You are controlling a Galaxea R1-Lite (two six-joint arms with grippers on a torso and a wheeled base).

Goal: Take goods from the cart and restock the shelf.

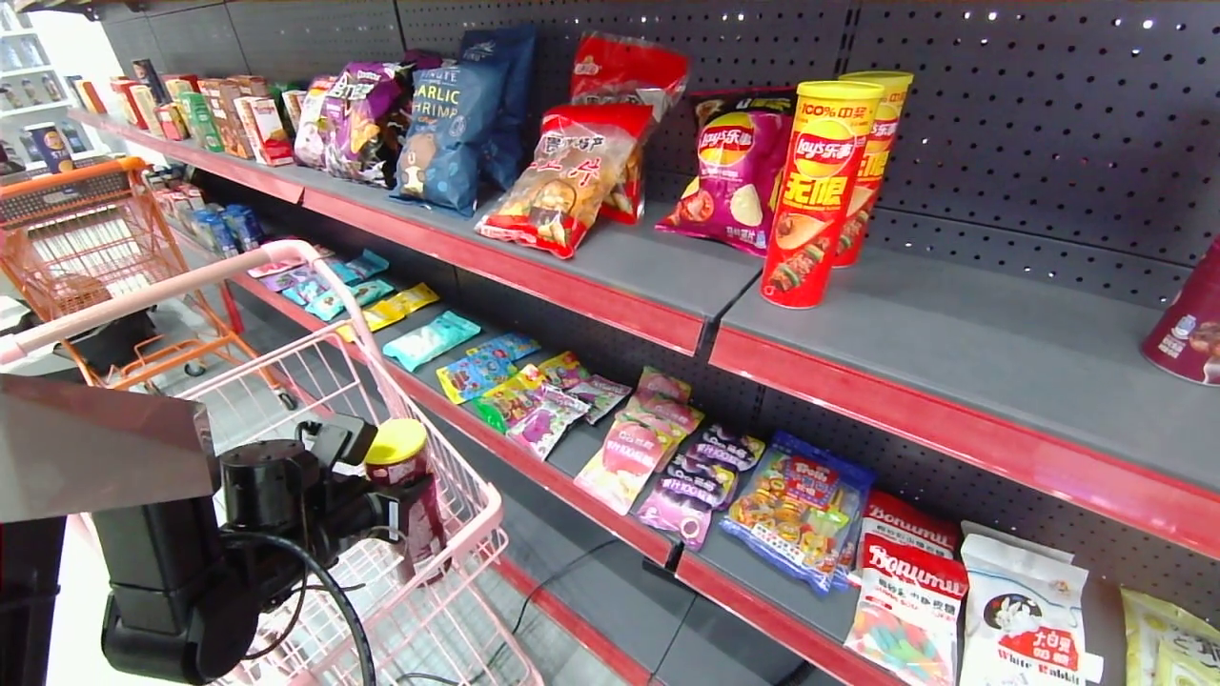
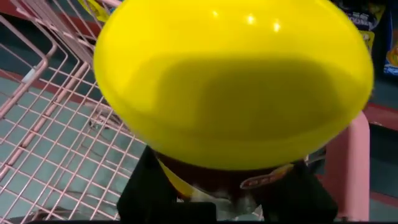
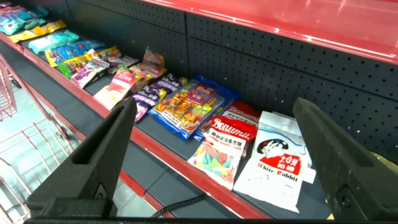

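can pinched in the cart, with rim and shelf edge in the way

in the left hand (image 1: 412, 505), pinched by its sides: a dark red can (image 1: 426, 538) with a yellow lid (image 2: 233, 81), upright, inside the pink cart (image 1: 481, 562) and close to the rim nearest the shelves. right hand (image 3: 214, 165) spread wide and holding nothing, out over the lower shelf (image 1: 578, 453) with its sweet packets (image 1: 801, 510).

likely trouble:
- clipping the cart rim on the way up, given how close the can sits to it.
- knocking the red front edge of the upper shelf (image 1: 591, 300) if carried across too low.
- slipping from a hold on a smooth round wall, apparently taken on the upper part near the lid.
- toppling the tall red cans (image 1: 822, 191) if set down tight against them; probably safer on the bare grey stretch beside them.

print: bold lettering on nearly every bag and can, in latin and chinese characters, large enough to make out on the crisp bags and tall cans, but not copied here. on the held can, just a scrap of red label under the lid, too little to read.
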